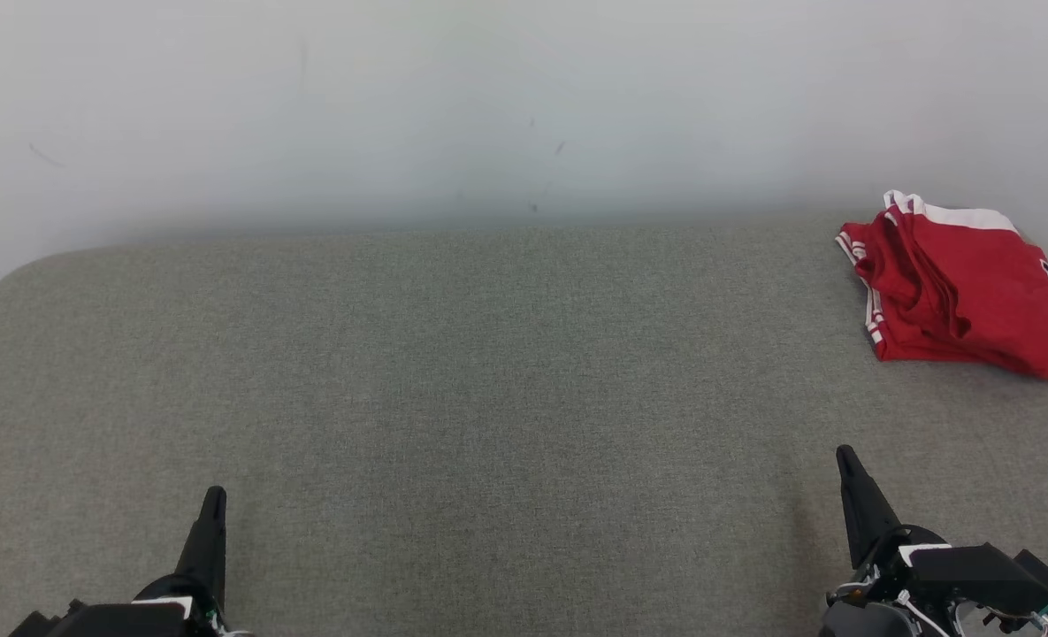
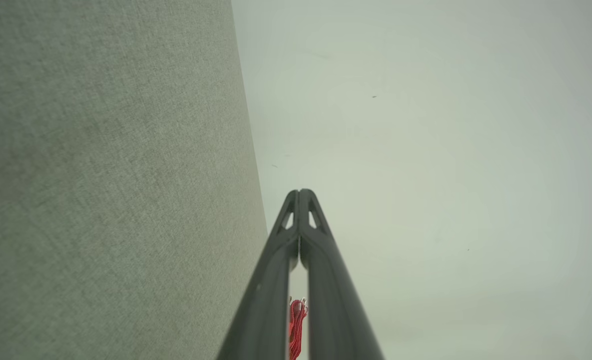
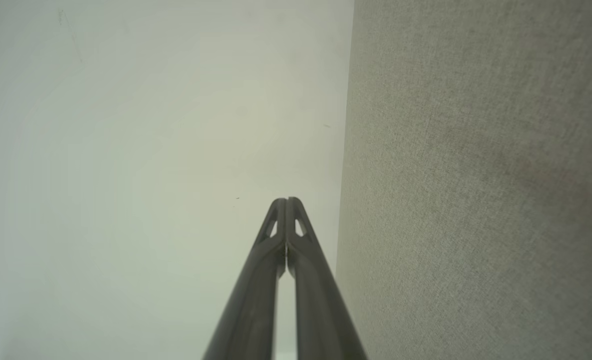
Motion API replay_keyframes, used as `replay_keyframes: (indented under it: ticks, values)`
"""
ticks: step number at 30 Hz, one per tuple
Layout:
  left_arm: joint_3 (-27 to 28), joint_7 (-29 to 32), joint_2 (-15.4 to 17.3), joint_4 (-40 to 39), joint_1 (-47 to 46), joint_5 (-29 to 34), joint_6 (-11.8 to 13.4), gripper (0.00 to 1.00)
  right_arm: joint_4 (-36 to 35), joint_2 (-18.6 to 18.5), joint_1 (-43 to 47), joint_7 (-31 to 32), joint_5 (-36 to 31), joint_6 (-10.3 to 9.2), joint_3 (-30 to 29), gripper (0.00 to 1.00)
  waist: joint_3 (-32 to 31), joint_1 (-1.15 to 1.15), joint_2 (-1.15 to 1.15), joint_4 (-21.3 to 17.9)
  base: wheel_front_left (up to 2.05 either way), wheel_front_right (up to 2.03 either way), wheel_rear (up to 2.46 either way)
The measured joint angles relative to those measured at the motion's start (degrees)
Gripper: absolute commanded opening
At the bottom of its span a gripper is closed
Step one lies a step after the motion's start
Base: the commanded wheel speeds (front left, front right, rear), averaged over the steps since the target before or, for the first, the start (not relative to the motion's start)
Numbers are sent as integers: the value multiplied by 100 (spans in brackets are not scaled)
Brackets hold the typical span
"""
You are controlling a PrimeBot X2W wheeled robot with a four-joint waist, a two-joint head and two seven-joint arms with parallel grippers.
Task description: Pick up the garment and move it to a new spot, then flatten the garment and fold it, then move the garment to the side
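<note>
The garment (image 1: 961, 287), a bright red jersey with white panels and striped trim, lies folded in a compact pile at the far right of the grey fabric surface (image 1: 488, 372), near the wall. My left gripper (image 1: 214, 492) sits low at the near left, shut and holding nothing. At the near right my right gripper (image 1: 845, 454) is also shut and holding nothing, well short of the garment. In the left wrist view the fingertips (image 2: 299, 193) touch, and a sliver of the red garment (image 2: 296, 325) shows through the gap lower down. The right wrist view shows my right gripper (image 3: 287, 200) with its tips pressed together.
A pale wall (image 1: 524, 106) rises behind the surface. The surface has a rounded far-left corner (image 1: 19, 274). Wide bare fabric stretches between the grippers and the wall.
</note>
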Motion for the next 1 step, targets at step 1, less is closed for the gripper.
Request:
replay_keyframes:
  ticks: [1]
  values:
    - [-2, 0, 0, 0, 0, -1, 1, 0, 2, 0, 0, 0, 0, 0, 0, 0, 0, 0, 0, 0, 0, 0, 0]
